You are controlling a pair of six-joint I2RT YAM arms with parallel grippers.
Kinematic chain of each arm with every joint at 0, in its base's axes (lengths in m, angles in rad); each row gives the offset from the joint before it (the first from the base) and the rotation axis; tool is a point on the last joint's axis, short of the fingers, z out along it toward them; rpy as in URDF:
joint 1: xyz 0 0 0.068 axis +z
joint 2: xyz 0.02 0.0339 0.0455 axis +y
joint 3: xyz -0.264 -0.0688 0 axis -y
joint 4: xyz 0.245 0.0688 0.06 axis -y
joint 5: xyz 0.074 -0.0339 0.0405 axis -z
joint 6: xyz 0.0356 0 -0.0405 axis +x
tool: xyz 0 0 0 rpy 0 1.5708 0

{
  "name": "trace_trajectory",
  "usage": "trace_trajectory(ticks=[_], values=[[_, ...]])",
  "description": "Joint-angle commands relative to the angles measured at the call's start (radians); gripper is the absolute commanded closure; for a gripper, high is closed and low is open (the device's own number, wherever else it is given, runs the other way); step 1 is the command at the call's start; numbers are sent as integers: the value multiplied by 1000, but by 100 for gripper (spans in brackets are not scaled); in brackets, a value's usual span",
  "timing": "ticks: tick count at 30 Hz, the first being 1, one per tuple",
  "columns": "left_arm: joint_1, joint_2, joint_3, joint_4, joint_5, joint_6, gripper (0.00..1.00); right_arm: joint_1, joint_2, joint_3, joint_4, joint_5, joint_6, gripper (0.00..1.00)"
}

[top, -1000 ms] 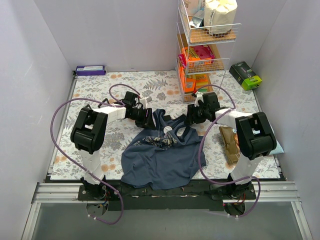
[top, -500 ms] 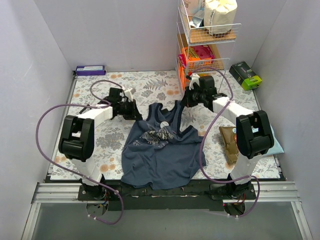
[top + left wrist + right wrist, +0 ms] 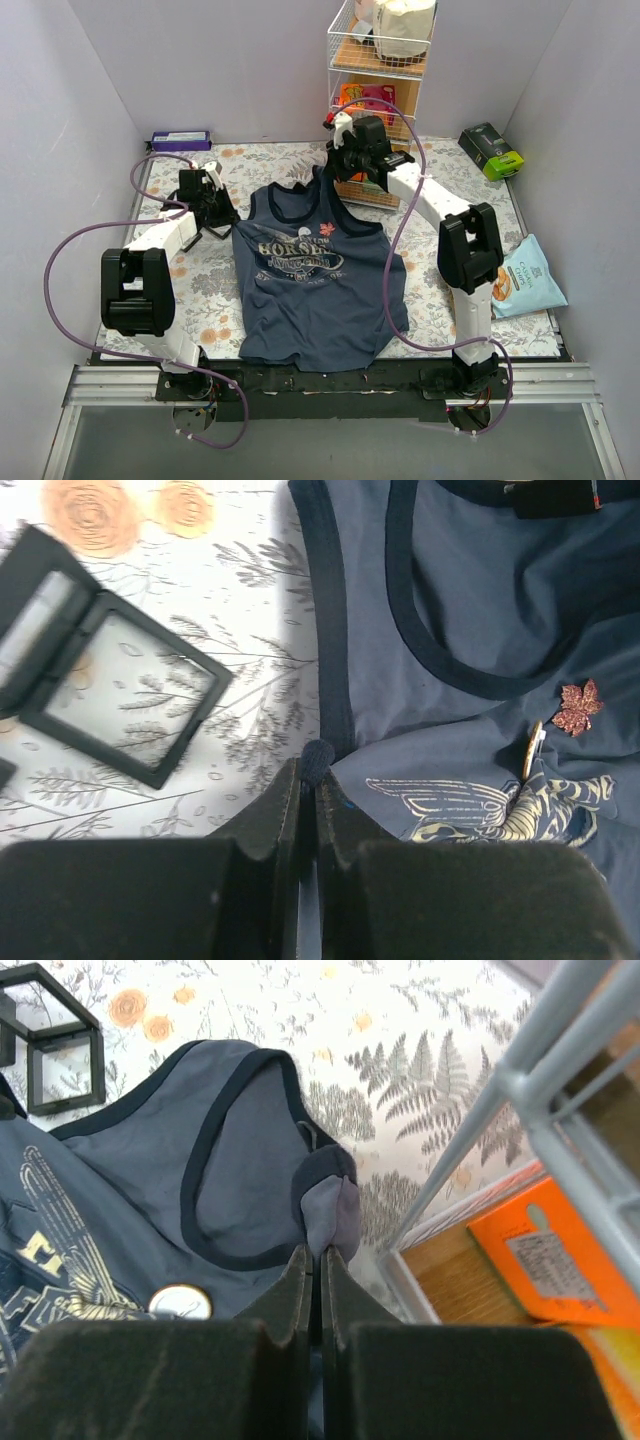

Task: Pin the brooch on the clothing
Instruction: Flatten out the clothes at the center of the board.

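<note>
Tightly on clothing (image 3: 312, 290) trim: left gripper (image 3: 310, 780), right gripper (image 3: 320, 1255) beside rack (image 3: 378, 72).

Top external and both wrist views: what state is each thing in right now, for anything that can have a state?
Navy-blue sleeveless tank top: spread flat, print up, pinched at two edges.
Left gripper: jaws shut on the armhole trim.
Right gripper: jaws shut on a shoulder strap.
Red maple-leaf brooch: lying on the chest; cannot tell whether it is pinned or loose.
Black clear-windowed case: appears open, beside the top.
</note>
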Motion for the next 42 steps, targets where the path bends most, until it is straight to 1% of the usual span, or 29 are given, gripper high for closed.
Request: trace_trajectory(ticks=[1,4,8,11,14,16,17,18,20,21,22,24,25,27,30,35,39,42], values=[[31,-42,-1,14,-61,18,100,-53,73,154,19,138,21,99],[32,-33,7,5,-30,18,100,-53,77,138,34,161,17,99],[32,-30,12,5,-6,13,100,-53,42,27,65,181,20,99],[32,-33,13,-1,-33,14,100,-55,7,-35,89,225,23,99],[32,-38,15,-6,-50,15,100,-55,-27,-96,115,235,23,99],[34,-41,16,-4,-32,12,81,-55,-38,-118,125,227,24,99],[32,-44,15,-3,-18,10,76,-56,-47,-121,120,220,25,96],[32,-45,13,0,23,10,69,-53,-53,-127,122,212,23,86],[26,-54,2,19,51,7,54,-52,-74,-151,129,183,14,69],[18,-67,-1,25,62,15,47,-49,-85,-164,134,180,9,58],[8,-74,-4,29,60,21,40,-46,-96,-196,140,174,5,55],[-21,-97,-11,37,63,29,37,-36,-133,-224,152,167,-3,48],[-32,-103,-16,45,59,35,32,-36,-143,-237,152,163,-3,38],[-67,-122,-30,54,44,41,23,-36,-173,-270,149,146,1,25],[-115,-143,-37,56,28,63,22,-41,-211,-323,151,169,15,22],[-141,-151,-41,56,36,66,20,-79,-269,-405,158,177,21,22],[-143,-157,-42,53,46,64,19,-150,-298,-449,160,174,23,22],[-141,-156,-42,53,51,64,18,-211,-314,-451,151,166,28,22]])
